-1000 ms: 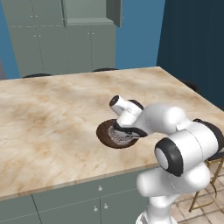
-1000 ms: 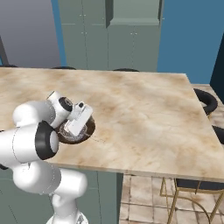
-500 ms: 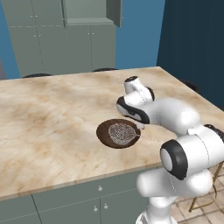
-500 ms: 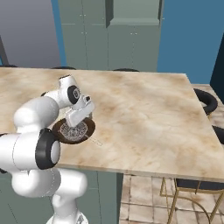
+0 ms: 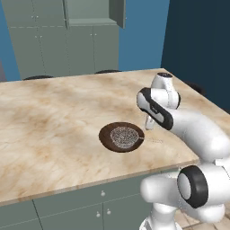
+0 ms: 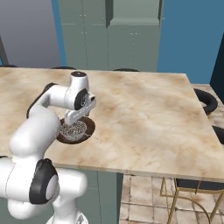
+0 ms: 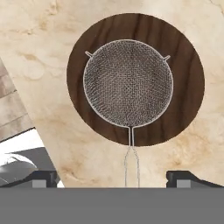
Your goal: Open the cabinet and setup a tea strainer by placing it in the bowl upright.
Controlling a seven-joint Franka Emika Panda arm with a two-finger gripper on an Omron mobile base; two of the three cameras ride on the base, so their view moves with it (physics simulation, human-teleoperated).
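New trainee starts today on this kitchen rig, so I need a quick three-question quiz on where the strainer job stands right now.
1. True or false: the strainer sits inside the bowl.
2. Multiple choice: the gripper is A) shut on the strainer, B) open and holding nothing, C) pressed into the bowl.
3. Fill in: in the hand view the strainer's thin wire handle sticks out over the bowl's rim onto the ____.

Key:
1. True; its mesh basket lies within the dark rim.
2. B; the fingertips stand wide apart on either side of the handle.
3. Counter.
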